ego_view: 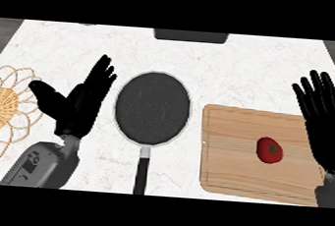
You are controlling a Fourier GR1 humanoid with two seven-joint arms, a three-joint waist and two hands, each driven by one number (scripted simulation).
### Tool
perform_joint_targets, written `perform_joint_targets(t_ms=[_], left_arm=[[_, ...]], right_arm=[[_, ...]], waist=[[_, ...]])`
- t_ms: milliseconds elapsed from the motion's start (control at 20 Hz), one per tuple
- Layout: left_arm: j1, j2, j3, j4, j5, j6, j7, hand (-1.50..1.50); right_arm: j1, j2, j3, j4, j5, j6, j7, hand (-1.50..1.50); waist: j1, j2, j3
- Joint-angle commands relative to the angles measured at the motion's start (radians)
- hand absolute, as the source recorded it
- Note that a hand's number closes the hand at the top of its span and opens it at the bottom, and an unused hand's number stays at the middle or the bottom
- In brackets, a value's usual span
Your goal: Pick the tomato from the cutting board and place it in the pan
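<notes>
A red tomato [270, 149] is seen lying on a wooden board [232, 159] in the lower right of the frame, toward the board's right side. The tomato is touched by neither hand. A small green stem mark is shown on its top.

A dark pan [152, 109] is placed at the centre of the frame, just left of the board, with a narrow strip of counter [224, 69] left between them. Its black handle [141, 174] is pointed down toward the lower edge. Nothing is seen inside the pan.

The right hand [328, 126] is held at the right edge of the frame, over the board's right border, with its fingers straight and spread, pointed toward the top of the frame. Nothing is grasped by it, and it is set just right of the tomato.

The left hand [80, 104] is shown left of the pan, fingers straight and pointed up, thumb spread out to the left. It is released and nothing is held in it.

A woven wicker mat [0, 108] is laid at the left edge of the frame, beside the left hand. A dark object [190, 36] is partly cut off at the top centre; what it is cannot be told.
</notes>
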Motion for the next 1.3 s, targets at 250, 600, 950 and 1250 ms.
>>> perform_joint_targets(t_ms=[250, 600, 950, 1250], left_arm=[[0.175, 0.275, -0.017, 0.065, -0.240, -0.027, -0.075, 0.00], [0.275, 0.251, -0.037, 0.024, -0.242, 0.005, -0.069, 0.00], [0.280, 0.283, 0.008, -0.021, -0.221, -0.036, -0.055, 0.00], [0.315, 0.243, -0.021, -0.018, -0.267, -0.026, -0.085, 0.00]], right_arm=[[-0.075, -0.056, -0.155, 0.181, 0.095, -0.207, 0.049, -1.50], [0.301, -0.153, -0.150, 0.118, 0.319, -0.425, 0.270, -1.50], [0.353, -0.421, -0.083, -0.009, 0.432, -0.219, 0.445, -1.50], [0.126, -0.501, -0.004, 0.010, 0.376, -0.020, 0.633, -1.50]], waist=[[0.054, -0.008, 0.015], [-0.012, -0.022, 0.011], [0.002, -0.018, 0.012], [0.030, -0.013, 0.013]])
